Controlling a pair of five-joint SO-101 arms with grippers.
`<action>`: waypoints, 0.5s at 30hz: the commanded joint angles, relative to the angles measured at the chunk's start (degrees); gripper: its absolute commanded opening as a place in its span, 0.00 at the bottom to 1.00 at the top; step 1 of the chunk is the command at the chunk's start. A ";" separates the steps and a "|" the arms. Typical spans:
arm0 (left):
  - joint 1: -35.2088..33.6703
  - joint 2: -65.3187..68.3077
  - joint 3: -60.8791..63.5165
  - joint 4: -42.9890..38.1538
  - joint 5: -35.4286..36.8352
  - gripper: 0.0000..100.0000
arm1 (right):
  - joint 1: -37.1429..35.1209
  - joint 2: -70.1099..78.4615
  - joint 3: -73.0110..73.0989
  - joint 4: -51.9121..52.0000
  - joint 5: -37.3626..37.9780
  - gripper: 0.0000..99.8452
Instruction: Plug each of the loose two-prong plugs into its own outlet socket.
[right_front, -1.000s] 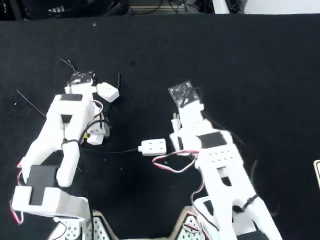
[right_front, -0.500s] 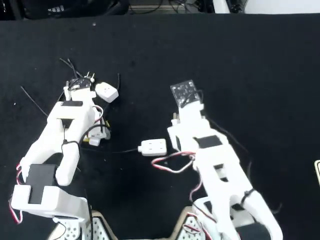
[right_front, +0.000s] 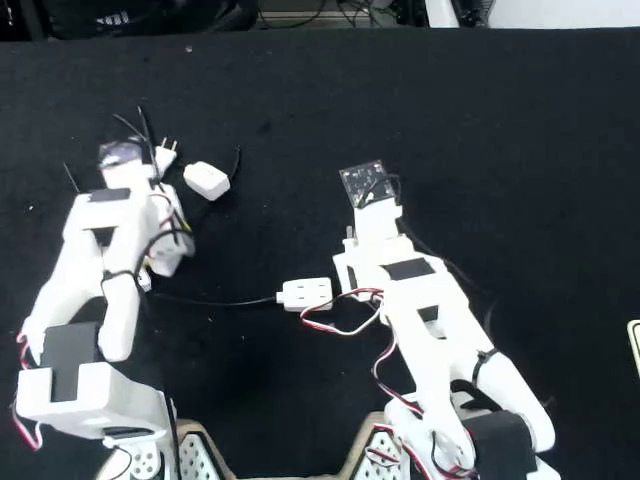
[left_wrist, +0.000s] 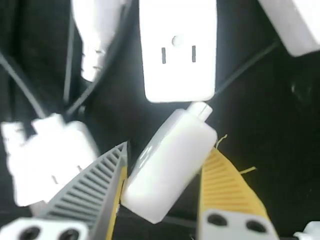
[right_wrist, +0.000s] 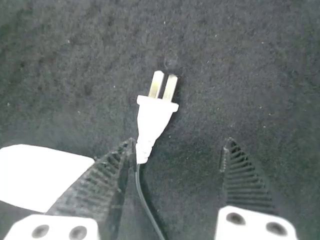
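In the left wrist view my left gripper (left_wrist: 167, 150) is shut on a white plug body (left_wrist: 170, 165), tilted, with its small end just short of a white outlet socket (left_wrist: 177, 50) showing two slots. A white outlet block lies beside the grey finger (left_wrist: 95, 185). In the right wrist view my right gripper (right_wrist: 177, 147) stands open over a white two-prong plug (right_wrist: 155, 112) lying flat on the black mat, close to one finger (right_wrist: 100, 190). From above, this plug (right_front: 348, 237) sits by the right arm, near a white outlet strip (right_front: 305, 293).
A loose two-prong plug (right_front: 165, 152) and a white outlet block (right_front: 207, 180) lie at the back left. A thin black cable (right_front: 215, 300) runs from the outlet strip toward the left arm. A corner of a white outlet (right_wrist: 35, 175) lies beside the right gripper.
The left arm has swung left and back, uncovering the two-prong plug at the back left. The right arm has shifted slightly left and drawn in toward the outlet strip.
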 joint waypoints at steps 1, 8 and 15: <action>-5.41 -1.14 -6.64 1.58 0.26 0.22 | -0.79 0.13 -2.15 -1.76 -0.35 0.27; -6.73 -1.85 -7.87 4.66 0.18 0.22 | -0.97 0.13 -1.27 -4.48 -2.20 0.27; -6.20 -13.63 -6.37 10.90 -1.85 0.22 | -0.97 0.22 -0.22 -7.74 -5.71 0.27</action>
